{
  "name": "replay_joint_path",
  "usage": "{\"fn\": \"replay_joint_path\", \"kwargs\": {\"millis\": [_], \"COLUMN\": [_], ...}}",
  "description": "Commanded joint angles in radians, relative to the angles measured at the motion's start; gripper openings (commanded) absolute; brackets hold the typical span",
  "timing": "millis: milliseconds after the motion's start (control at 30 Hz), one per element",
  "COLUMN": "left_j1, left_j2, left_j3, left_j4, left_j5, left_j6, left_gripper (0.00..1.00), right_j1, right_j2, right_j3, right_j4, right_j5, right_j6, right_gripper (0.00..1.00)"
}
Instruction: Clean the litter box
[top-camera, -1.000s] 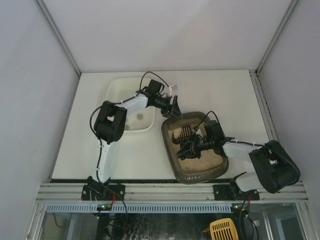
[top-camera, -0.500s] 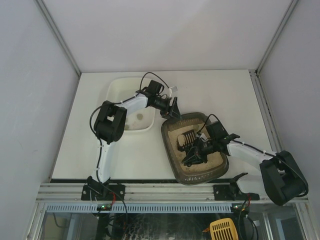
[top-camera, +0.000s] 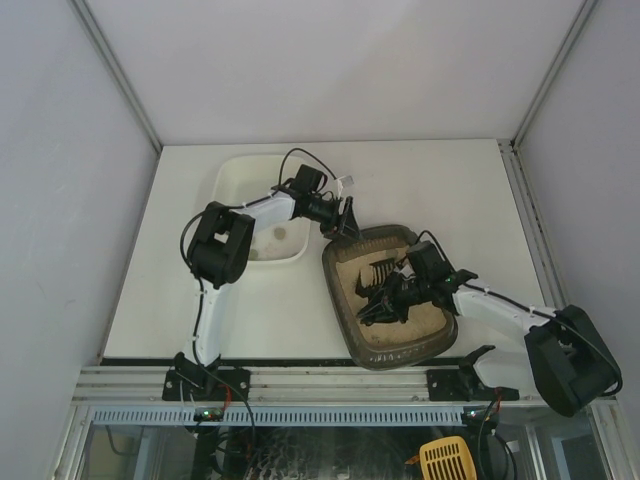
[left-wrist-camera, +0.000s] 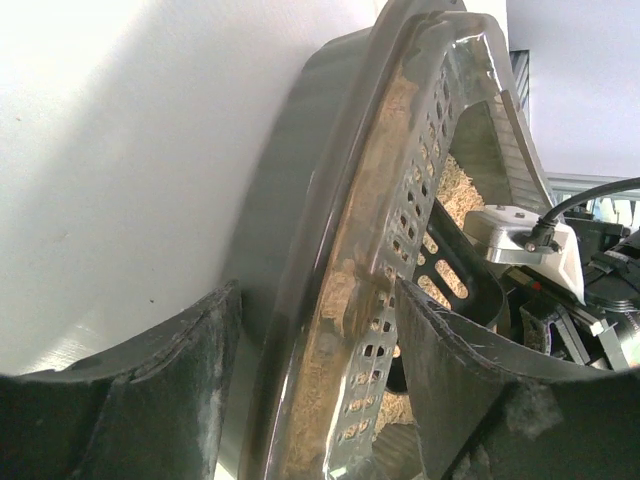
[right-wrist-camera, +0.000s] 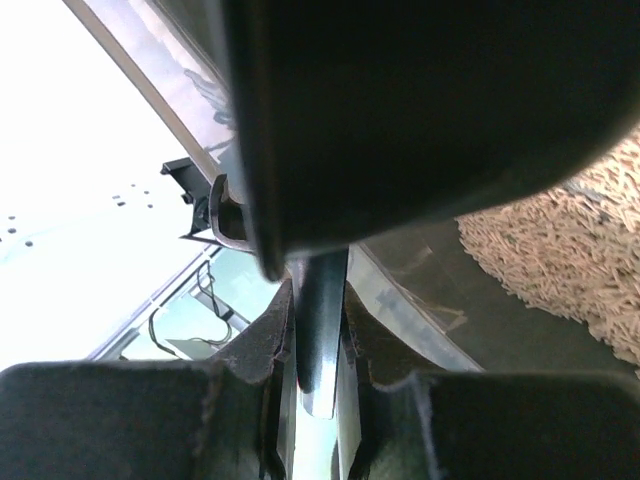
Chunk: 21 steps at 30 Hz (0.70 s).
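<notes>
1. Here, the step in hand looks like scooping. The right gripper is down inside the litter box, and the left gripper is at the box's far corner, apparently to steady it.
2. The right jaws are clamped together on the thin dark handle of a slotted scoop. The scoop's head reaches out ahead of the jaws, and its dark body fills the wrist view above them.
3. Beige litter lies just beyond and to one side of the right jaws, with bare box floor between it and the fingers.
4. The left fingers stand apart with the box's thick rim running between them. One finger is outside the wall and the other is inside. Whether they already press the rim, I cannot tell.
5. The litter box sits on the table in front of the right arm's base. From the left jaws it stretches away towards the right gripper, whose wrist shows past the inner finger.
6. I cannot make out whether the scoop carries any clumps, though its head shows from above.
7. The next move probably calls for the following:
   - Draw the scoop through the litter with its head low.
   - Lift it level so that loose grains sift through the slots.
   - Hold the rim firmly so that the box does not slide.
8. The white tub lies behind the left jaws, under that arm. It seems the likely place to dump waste, so the loaded scoop would have to pass the left gripper without knocking it.
</notes>
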Motion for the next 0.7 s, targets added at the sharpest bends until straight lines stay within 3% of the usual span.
{"fn": "replay_joint_path", "kwargs": {"millis": [0,400,667], "left_j1": [-0.028,-0.028,-0.028], "left_j2": [-0.068,-0.079,-0.078], "left_j3": [-0.037,-0.047,-0.052], "left_j4": [-0.006,0.033,0.036], "left_j5": [0.059,0.057,0.064], "left_j6": [-0.043,-0.074,-0.079], "left_gripper": [0.66,0.66,0.66], "right_j1": [0.033,0.083,0.087], "right_j2": [0.082,0.277,0.370], "right_j3": [0.028,0.026,-0.082], "right_j4": [0.157,0.461,0.794], "right_j5": [0.059,0.104,0.126], "right_j6": [0.133,0.215,0.312], "right_gripper": [0.00,0.00,0.00]}}
